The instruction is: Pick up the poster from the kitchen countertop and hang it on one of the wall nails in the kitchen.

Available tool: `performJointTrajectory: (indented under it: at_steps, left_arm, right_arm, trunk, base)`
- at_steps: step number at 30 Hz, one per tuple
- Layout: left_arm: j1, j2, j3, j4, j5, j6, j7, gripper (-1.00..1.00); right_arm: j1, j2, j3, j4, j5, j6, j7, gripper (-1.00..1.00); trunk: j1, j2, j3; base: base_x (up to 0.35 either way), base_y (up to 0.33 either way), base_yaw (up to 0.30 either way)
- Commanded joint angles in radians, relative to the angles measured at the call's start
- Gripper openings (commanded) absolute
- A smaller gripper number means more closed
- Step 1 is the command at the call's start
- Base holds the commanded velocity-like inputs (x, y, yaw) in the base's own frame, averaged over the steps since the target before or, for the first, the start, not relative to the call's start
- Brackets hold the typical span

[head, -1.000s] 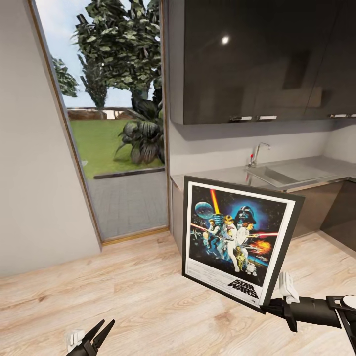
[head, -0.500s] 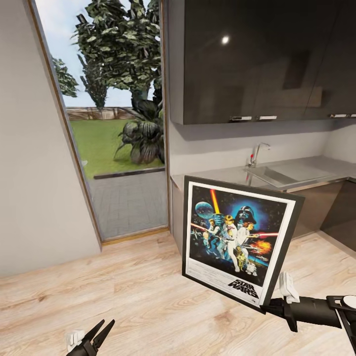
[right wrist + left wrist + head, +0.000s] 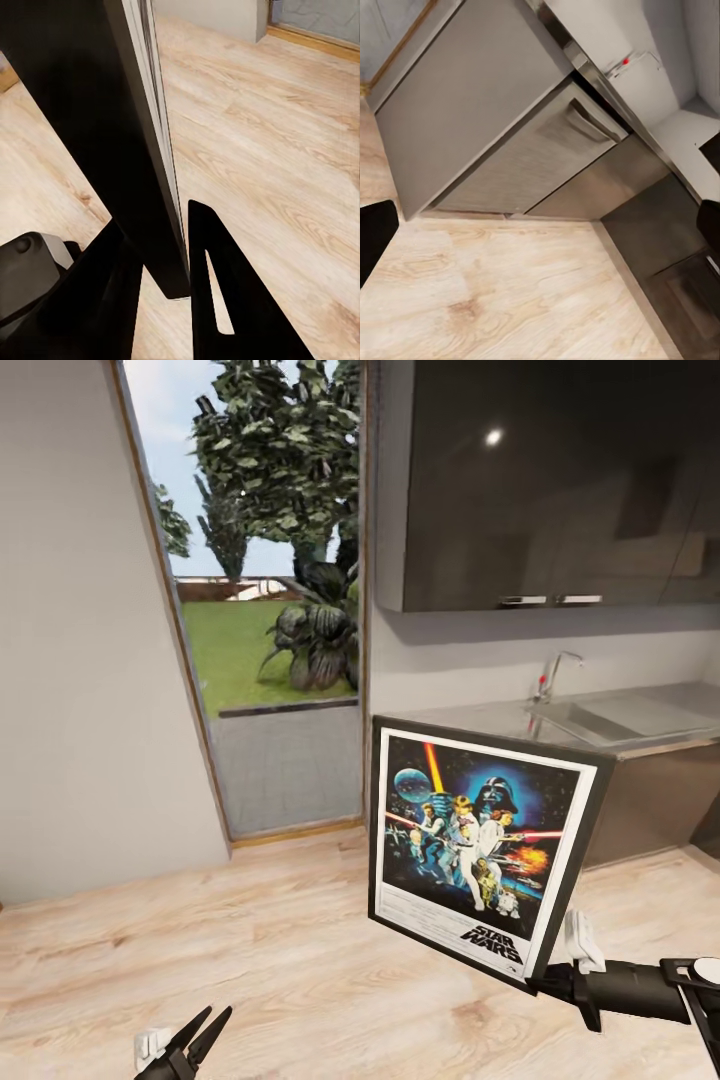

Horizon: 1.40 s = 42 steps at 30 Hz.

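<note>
Black fingers of the right gripper [image 3: 176, 259] are pinching the poster [image 3: 485, 845] by its lower corner, so it is riding upright, artwork facing the robot, clear of the wooden floor [image 3: 300, 950]. Behind the poster, the kitchen countertop [image 3: 480, 715] is standing bare. Beyond the poster's other side, the left gripper [image 3: 195, 1038] is hanging low, fingers parted, holding nothing.

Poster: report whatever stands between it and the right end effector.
Nothing stands between them. The right end effector is already clamped on the poster at its lower corner, a finger on each face of the frame, holding it upright above the wooden floor.
</note>
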Motion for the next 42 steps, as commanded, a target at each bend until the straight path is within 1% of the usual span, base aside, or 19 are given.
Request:
performJointTrajectory:
  at_steps: [1,14,20,26,29,32,39,42]
  left_arm:
    - [-0.001,0.0,0.008,0.001,-0.007,-0.006,-0.002,1.0]
    - [-0.001,0.0,0.008,0.001,-0.007,-0.006,-0.002,1.0]
    - [-0.001,0.0,0.008,0.001,-0.007,-0.005,-0.002,1.0]
    - [-0.001,0.0,0.008,0.001,-0.007,-0.004,0.001,1.0]
    - [-0.001,0.0,0.008,0.001,-0.009,-0.004,0.029,1.0]
    - [-0.001,0.0,0.008,0.001,-0.01,-0.004,0.042,1.0]
    - [-0.001,0.0,0.008,0.001,-0.011,-0.004,0.047,1.0]
    - [-0.001,0.0,0.008,0.001,-0.012,-0.004,0.047,1.0]
  right_arm:
    - [-0.001,0.0,-0.002,-0.002,0.004,0.012,0.006,-1.0]
    - [-0.001,0.0,-0.002,-0.002,0.005,0.011,0.006,-1.0]
    - [-0.001,0.0,-0.002,-0.002,0.005,0.011,0.006,-1.0]
    - [-0.001,0.0,-0.002,-0.002,0.004,0.011,0.006,-1.0]
    - [-0.001,0.0,-0.002,-0.001,0.005,0.01,0.005,-1.0]
    - [0.0,0.0,-0.002,0.0,0.004,0.01,0.005,-1.0]
    - [0.002,0.001,0.0,-0.001,0.003,0.008,0.005,-1.0]
    - [0.002,0.009,0.0,-0.001,0.005,0.006,0.005,-1.0]
  trunk:
    - [0.001,-0.002,-0.002]
    - [0.001,-0.002,-0.002]
    - [0.001,-0.002,-0.002]
    - [0.001,-0.002,-0.002]
    - [0.001,-0.002,-0.002]
    - [0.001,-0.002,-0.002]
    - [0.001,-0.002,-0.002]
    - [0.001,-0.002,-0.002]
  base:
    - [0.0,0.167,0.284]
    - [0.001,0.274,0.289]
    - [0.164,0.262,0.272]
    - [0.242,0.231,0.067]
    - [0.256,0.236,0.007]
    - [0.257,0.239,0.002]
    - [0.257,0.246,0.061]
    - [0.255,0.265,0.239]
